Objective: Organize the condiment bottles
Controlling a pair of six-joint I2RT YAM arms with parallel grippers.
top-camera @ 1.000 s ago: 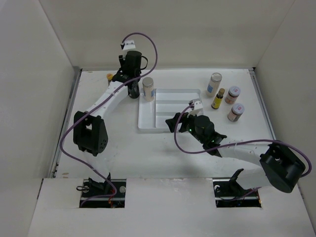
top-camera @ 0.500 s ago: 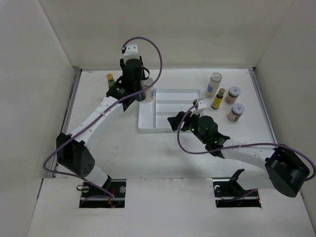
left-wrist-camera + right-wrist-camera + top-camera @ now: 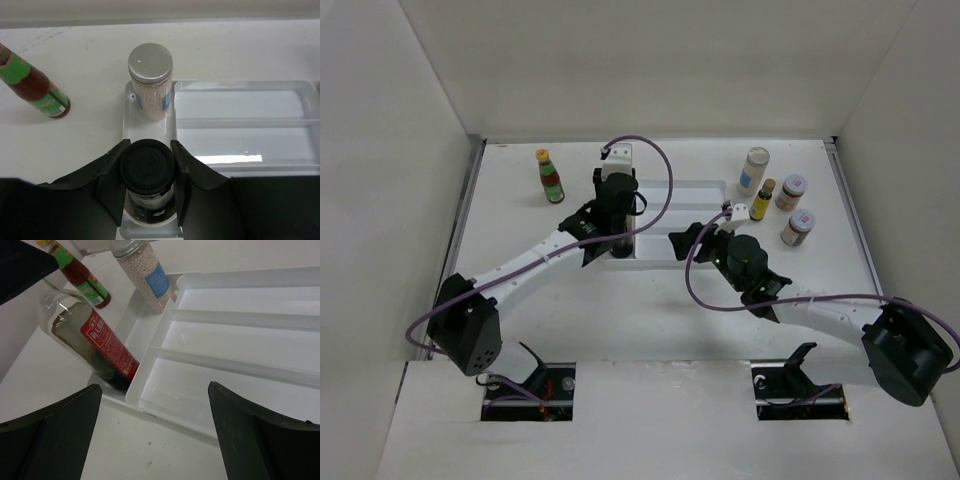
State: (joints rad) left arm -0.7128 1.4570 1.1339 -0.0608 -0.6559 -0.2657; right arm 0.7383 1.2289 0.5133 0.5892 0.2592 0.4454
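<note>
My left gripper (image 3: 148, 150) is shut on the black cap of a dark bottle with a red label (image 3: 95, 347). It holds the bottle upright, with the base at the near end of the left compartment of the white tray (image 3: 685, 190). A silver-capped jar of pale grains (image 3: 150, 80) stands at that compartment's far end. The red sauce bottle (image 3: 551, 177) stands back left on the table. A white-capped bottle (image 3: 754, 170), a yellow one (image 3: 763, 200) and two pink-lidded jars (image 3: 792, 190) (image 3: 799, 227) stand right of the tray. My right gripper (image 3: 155, 440) is open and empty at the tray's near edge.
White walls close in the table on the left, back and right. My left arm (image 3: 535, 260) stretches across the table's left half. The tray's three long right-hand compartments (image 3: 240, 340) hold nothing.
My left gripper has moved from the back left to the near end of the tray's left compartment with the dark bottle. The red sauce bottle now shows. My right gripper shifted slightly right.
</note>
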